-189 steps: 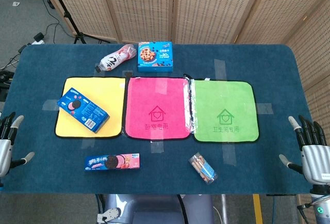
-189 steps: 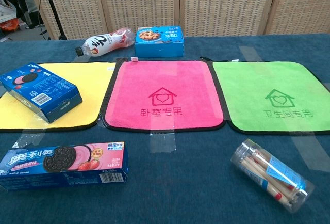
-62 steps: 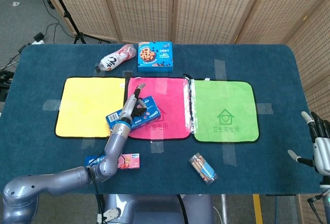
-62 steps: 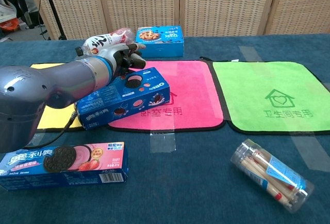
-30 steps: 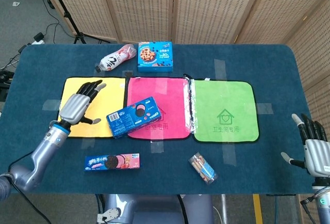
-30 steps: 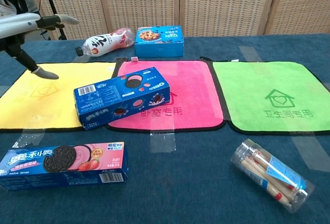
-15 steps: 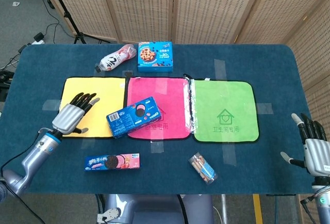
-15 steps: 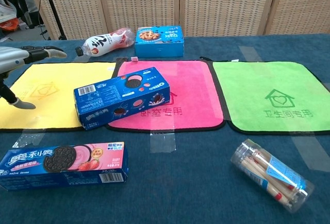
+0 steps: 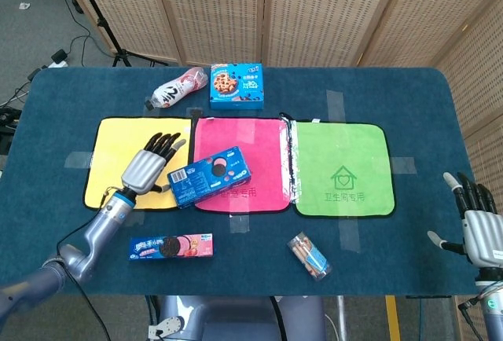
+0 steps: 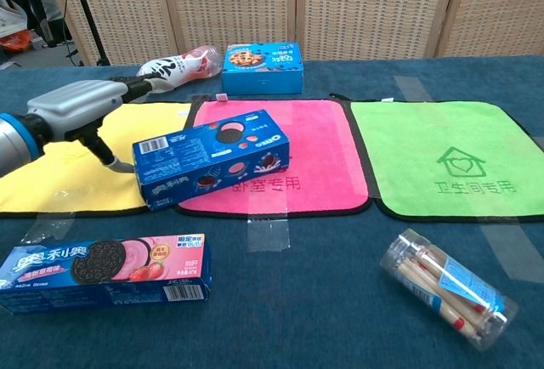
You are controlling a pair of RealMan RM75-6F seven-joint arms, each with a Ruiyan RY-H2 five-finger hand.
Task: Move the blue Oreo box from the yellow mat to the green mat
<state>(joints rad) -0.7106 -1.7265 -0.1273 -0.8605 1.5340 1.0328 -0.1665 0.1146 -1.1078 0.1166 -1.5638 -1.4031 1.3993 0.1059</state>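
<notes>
The blue Oreo box (image 9: 211, 177) (image 10: 211, 158) lies tilted across the seam between the yellow mat (image 9: 114, 141) and the pink mat (image 9: 240, 137), mostly on the pink one. My left hand (image 9: 148, 166) (image 10: 81, 101) hovers over the yellow mat with its fingers stretched out flat, and its thumb is at the box's left end. It grips nothing. The green mat (image 9: 343, 168) (image 10: 450, 156) lies bare to the right. My right hand (image 9: 477, 231) stays beyond the table's front right corner, fingers spread and holding nothing.
A pink Oreo box (image 9: 171, 247) (image 10: 102, 271) and a clear tube of sticks (image 9: 309, 256) (image 10: 449, 288) lie near the front edge. A bottle (image 9: 177, 88) and a blue cookie box (image 9: 236, 84) sit behind the mats.
My left hand swung from the yellow mat's left side to the box's left end. The box slid a little to the right, further onto the pink mat. The right hand stayed put.
</notes>
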